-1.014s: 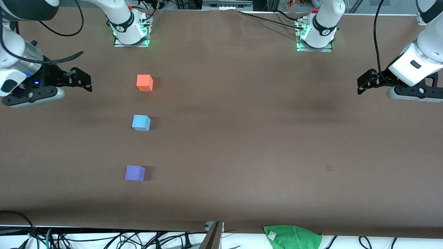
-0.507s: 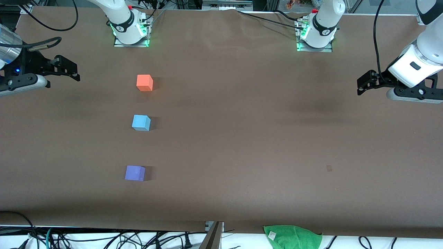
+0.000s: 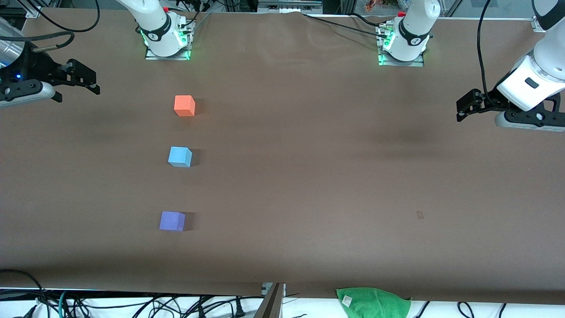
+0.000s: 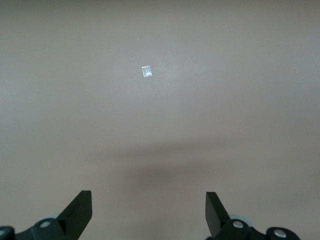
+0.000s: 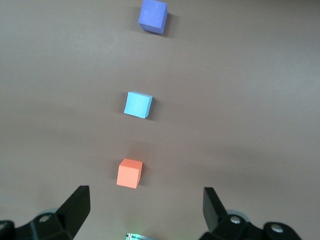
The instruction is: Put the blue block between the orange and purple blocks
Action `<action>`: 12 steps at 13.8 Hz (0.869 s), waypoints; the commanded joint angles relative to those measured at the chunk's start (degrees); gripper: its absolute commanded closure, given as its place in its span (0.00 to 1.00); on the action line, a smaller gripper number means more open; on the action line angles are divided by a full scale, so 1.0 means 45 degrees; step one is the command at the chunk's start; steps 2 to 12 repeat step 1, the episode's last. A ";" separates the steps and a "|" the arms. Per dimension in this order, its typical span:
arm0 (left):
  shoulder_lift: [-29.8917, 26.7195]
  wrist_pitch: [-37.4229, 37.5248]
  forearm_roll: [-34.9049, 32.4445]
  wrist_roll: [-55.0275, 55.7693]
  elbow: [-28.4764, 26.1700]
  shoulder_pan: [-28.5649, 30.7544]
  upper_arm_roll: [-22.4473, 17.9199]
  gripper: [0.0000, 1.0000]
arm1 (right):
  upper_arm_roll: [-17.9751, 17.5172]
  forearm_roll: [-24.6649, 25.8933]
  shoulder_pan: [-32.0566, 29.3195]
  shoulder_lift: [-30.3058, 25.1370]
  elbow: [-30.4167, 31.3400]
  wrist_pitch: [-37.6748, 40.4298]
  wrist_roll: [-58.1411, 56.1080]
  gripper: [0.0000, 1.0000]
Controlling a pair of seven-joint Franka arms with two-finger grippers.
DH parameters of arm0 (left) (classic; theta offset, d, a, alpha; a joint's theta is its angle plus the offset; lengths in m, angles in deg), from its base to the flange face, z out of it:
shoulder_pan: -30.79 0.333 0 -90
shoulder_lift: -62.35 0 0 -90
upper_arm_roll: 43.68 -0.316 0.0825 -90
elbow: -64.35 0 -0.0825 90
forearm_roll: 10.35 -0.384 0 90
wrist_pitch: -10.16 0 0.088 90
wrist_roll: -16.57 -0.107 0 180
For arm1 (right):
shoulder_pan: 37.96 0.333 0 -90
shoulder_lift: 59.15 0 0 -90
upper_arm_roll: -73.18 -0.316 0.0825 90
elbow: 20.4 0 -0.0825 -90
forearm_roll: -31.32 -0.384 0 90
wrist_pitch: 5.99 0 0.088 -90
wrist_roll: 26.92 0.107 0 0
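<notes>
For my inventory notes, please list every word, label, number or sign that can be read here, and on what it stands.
No readable text anywhere.
Orange block, blue block, purple block: plain faces.
Green cloth: a small white tag, too small to read.
Arm bases: a round dark mark, not legible.

I see a light blue block (image 3: pixel 180 157), an orange block (image 3: pixel 184 106) and a violet-purple block (image 3: pixel 172 221) on my plain brown table (image 3: pixel 309 176), plus a green cloth (image 3: pixel 374 302).

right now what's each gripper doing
left gripper: open, holding nothing, over bare table.
right gripper: open, holding nothing, at the right arm's end.
</notes>
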 commanded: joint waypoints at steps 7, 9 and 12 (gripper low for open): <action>0.0239 0.0504 -0.0085 -0.0135 0.0485 0.0038 -0.0047 0.00 | -0.0344 0.0388 -0.0049 0.0153 -0.0343 0.0153 0.0469 0.00; 0.0239 0.0504 -0.0085 -0.0135 0.0485 0.0038 -0.0047 0.00 | -0.0344 0.0388 -0.0049 0.0153 -0.0343 0.0153 0.0469 0.00; 0.0239 0.0504 -0.0085 -0.0135 0.0485 0.0038 -0.0047 0.00 | -0.0344 0.0388 -0.0049 0.0153 -0.0343 0.0153 0.0469 0.00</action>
